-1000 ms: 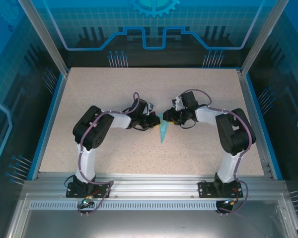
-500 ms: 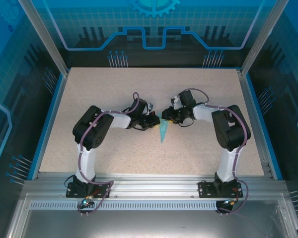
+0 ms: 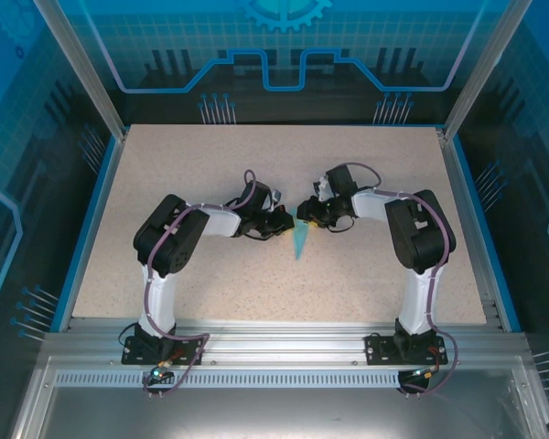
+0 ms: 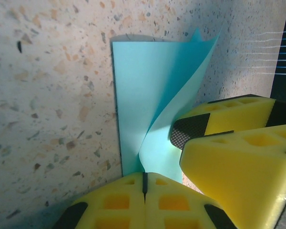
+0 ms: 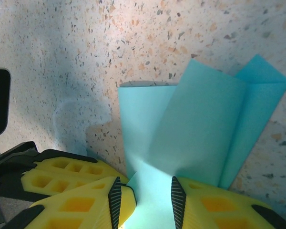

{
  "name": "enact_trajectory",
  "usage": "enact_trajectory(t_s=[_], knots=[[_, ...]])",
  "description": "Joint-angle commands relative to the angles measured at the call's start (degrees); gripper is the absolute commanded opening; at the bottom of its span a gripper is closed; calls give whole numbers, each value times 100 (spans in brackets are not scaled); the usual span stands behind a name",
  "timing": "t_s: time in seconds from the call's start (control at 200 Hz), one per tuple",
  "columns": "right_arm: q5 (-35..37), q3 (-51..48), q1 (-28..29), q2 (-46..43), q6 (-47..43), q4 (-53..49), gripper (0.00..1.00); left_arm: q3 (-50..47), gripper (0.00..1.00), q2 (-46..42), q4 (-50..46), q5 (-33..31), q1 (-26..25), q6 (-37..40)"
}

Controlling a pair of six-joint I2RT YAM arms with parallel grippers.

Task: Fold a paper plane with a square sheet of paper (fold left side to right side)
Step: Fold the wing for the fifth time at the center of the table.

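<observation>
Left gripper (image 3: 279, 226) is mid-table, low, fingers pressed flat together (image 4: 144, 175). It's pinching the near end of the paper plane (image 4: 138, 95), whose folds converge right at the finger seam. The plane (image 3: 298, 242) lies on the speckled table (image 3: 165, 183) between the two grippers, tip towards the arm bases. One flap is curled up off the surface and the rest is flat. Right gripper (image 3: 304, 216) is just beside the left, nearly touching. Its fingers are partly spread (image 5: 145, 191) and the raised light-blue flap (image 5: 200, 124) runs into the gap between the pads. Can't tell if the pads actually bite it.
</observation>
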Motion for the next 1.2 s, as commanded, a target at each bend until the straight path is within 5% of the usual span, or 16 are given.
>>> enact_trajectory(t_s=[0.0,0.36,0.69,0.865,1.196], knots=[[257,179,66,199,-121,-421,36,-58,1,192,-377,-431,201,231],[462,193,79,308,-99,-804,36,-575,41,-1028,-643,-508,246,548],[398,196,119,347,-91,-741,36,-912,41,-1901,-303,-67,-436,637],[399,206,121,344,-99,-751,37,-342,38,-1457,-461,82,-897,823],[413,237,142,344,-109,-786,36,-190,32,-887,-400,16,-926,792]])
